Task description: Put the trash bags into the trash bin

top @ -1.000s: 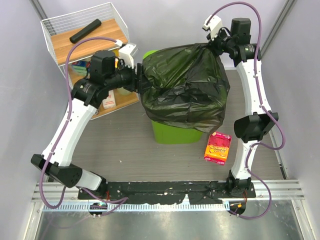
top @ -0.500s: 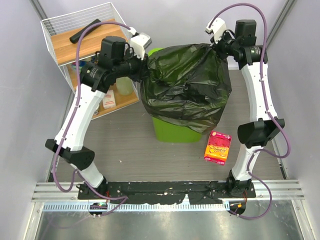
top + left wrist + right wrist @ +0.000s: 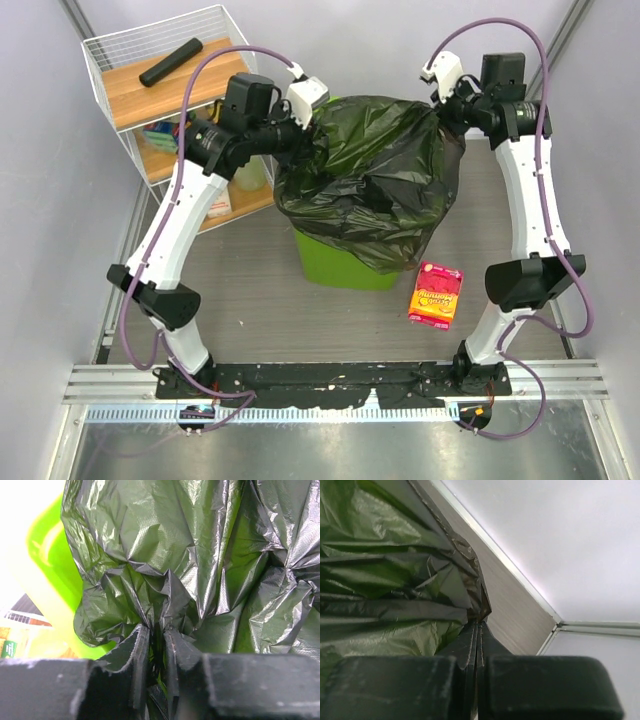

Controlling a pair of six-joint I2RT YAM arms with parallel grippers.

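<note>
While pinched at both sides, trash bag [image 3: 370,180] spans left-right, draping trash bin [image 3: 338,266]

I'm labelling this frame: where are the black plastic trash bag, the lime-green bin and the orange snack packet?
Glossy black plastic trash bag [image 3: 370,185], top view, crinkled middle.
Lime-green plastic bin [image 3: 335,268], top view, near wall.
Orange-pink snack packet [image 3: 436,295], top view, printed face.

Trash bin [image 3: 340,265] mostly hidden under trash bag [image 3: 370,180]; washed out at left wrist.
</note>
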